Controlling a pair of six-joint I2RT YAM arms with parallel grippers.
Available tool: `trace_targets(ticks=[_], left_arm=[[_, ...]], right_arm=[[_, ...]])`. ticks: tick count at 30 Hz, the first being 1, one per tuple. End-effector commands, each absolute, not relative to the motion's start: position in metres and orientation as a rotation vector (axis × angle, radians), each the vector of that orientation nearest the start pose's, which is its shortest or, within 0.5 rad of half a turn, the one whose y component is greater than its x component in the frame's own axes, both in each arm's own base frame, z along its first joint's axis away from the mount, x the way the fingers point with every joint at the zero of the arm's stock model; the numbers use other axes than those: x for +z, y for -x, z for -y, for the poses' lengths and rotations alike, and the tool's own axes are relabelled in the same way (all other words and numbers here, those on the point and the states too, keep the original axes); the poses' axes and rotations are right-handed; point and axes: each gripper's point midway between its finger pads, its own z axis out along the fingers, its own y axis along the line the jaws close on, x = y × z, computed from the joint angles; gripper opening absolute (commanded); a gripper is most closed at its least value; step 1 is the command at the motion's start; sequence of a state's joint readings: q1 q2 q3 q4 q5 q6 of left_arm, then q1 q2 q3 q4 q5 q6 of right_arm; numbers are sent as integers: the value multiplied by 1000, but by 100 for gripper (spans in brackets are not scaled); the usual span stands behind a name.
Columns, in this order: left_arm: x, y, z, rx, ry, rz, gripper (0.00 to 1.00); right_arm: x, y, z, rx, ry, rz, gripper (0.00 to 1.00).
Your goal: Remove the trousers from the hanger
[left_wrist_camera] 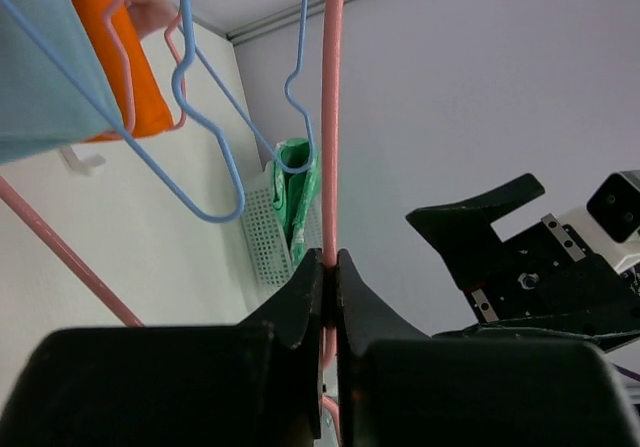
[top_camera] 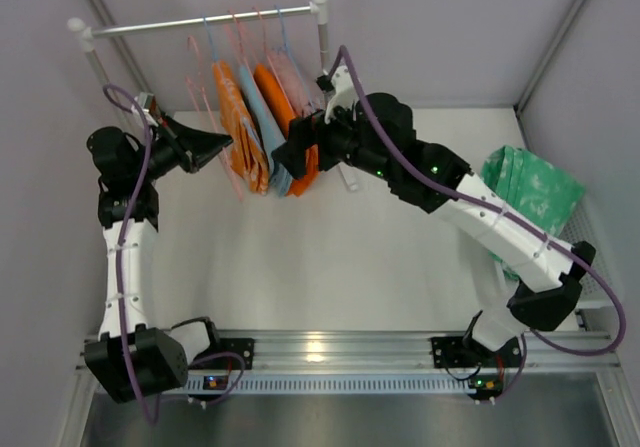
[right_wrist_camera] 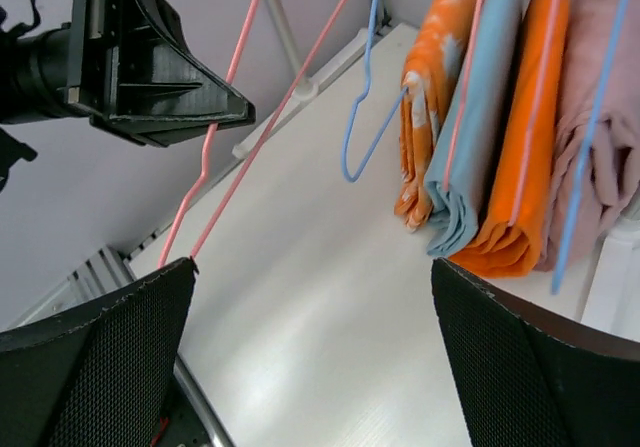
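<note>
Trousers (top_camera: 530,192), mint green, sit bundled in a white basket (left_wrist_camera: 262,242), well apart from both grippers and far to the right of the right gripper (right_wrist_camera: 312,277). The left gripper (left_wrist_camera: 328,267) is clamped on the pink hanger (left_wrist_camera: 330,117). The right gripper stands near it, fingers spread wide, gripping nothing.

two arms (top_camera: 125,267) (top_camera: 500,227), one rail (top_camera: 200,22), four hung garments (top_camera: 243,137), one pair of mint-green trousers (top_camera: 530,192)
</note>
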State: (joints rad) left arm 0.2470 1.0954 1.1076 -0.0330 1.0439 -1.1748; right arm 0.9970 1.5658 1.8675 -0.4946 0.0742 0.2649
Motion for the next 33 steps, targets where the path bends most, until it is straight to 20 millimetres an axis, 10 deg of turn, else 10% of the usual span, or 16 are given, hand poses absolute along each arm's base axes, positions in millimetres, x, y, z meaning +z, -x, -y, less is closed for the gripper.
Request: trace_targets(ticks=[1,16,33], left_arm=[[439,-309,95,-1465,136,-1655,0],[450,-396,52,-1486,221,-1594,0],[396,-417,20,-1508,483,-1638,3]], right_arm=[[456,-250,-375,905,590,-1641,99],[452,-257,-353,893,540,-1661,100],[441,-258,-348,902,537,-1694,100]])
